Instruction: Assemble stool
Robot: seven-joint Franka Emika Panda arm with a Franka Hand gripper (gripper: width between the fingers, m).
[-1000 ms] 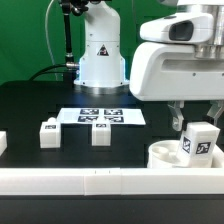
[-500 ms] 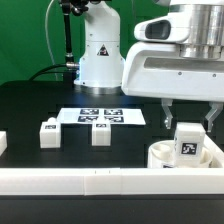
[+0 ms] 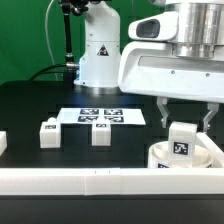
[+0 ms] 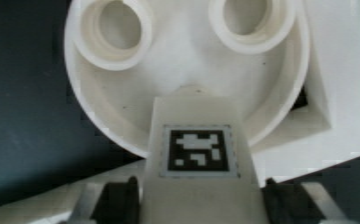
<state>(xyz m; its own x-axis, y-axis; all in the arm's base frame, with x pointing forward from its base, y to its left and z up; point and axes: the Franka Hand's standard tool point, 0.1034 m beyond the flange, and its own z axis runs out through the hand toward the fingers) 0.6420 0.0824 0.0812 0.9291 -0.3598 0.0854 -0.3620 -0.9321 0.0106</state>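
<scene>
In the exterior view my gripper point(image 3: 184, 128) is shut on a white blocky leg point(image 3: 181, 144) with a black-and-white tag. It holds the leg upright, standing in the round white seat disc point(image 3: 160, 157) at the front right. In the wrist view the leg point(image 4: 198, 140) sits between the dark pads point(image 4: 124, 196), with the gripper point(image 4: 203, 200) closed on its sides. Below it lies the seat disc point(image 4: 186, 75), showing two round holes point(image 4: 109, 28). Two more tagged legs point(image 3: 48, 132) point(image 3: 100, 131) lie loose on the black table.
The marker board point(image 3: 100, 116) lies flat behind the loose legs. A long white border rail point(image 3: 90, 181) runs along the front edge. The robot base point(image 3: 100, 55) stands at the back. Another white part point(image 3: 2, 143) shows at the exterior view's left edge.
My gripper has moved toward the exterior view's left with the leg, keeping it in the seat disc. The loose legs have not moved.
</scene>
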